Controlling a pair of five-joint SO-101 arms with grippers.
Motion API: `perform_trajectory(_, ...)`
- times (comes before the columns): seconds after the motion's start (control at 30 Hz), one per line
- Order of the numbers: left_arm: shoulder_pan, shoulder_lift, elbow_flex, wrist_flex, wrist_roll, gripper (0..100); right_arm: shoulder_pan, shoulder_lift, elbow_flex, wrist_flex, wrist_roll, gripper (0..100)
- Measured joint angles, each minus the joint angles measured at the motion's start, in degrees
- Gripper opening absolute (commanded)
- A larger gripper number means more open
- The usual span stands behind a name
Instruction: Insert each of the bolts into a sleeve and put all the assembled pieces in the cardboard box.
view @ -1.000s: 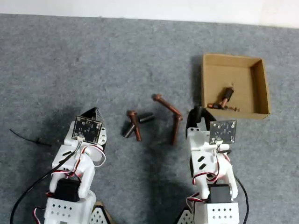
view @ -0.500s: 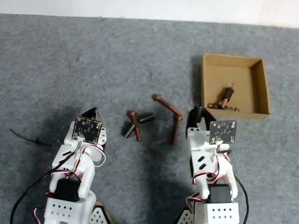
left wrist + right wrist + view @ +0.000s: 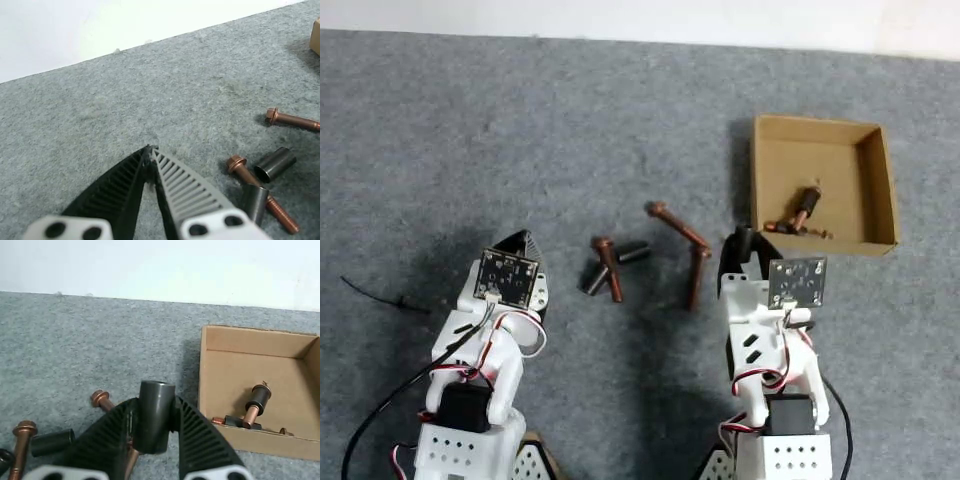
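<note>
My right gripper [image 3: 154, 404] is shut on a dark sleeve [image 3: 156, 426], held upright just off the near-left corner of the cardboard box [image 3: 260, 335]. Inside the box lie two assembled pieces [image 3: 804, 205]. My left gripper [image 3: 150, 150] is shut with nothing in it, low over the carpet, left of the loose parts. On the carpet between the arms lie a copper bolt [image 3: 609, 268] with two dark sleeves [image 3: 633, 252] beside it. Two more bolts [image 3: 677, 225] lie closer to my right gripper [image 3: 744, 243].
Grey carpet covers the table up to a white wall at the far edge. A thin black cable [image 3: 380, 295] lies left of the left arm [image 3: 505, 280]. The cardboard box [image 3: 817, 122] stands at the back right.
</note>
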Motion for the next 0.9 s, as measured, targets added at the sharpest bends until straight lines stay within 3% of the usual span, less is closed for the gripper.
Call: perform_trajectory(0.9,0.00,0.00,0.00,0.00,0.00,1,0.00,0.00,0.00,-3.16,0.00,0.7)
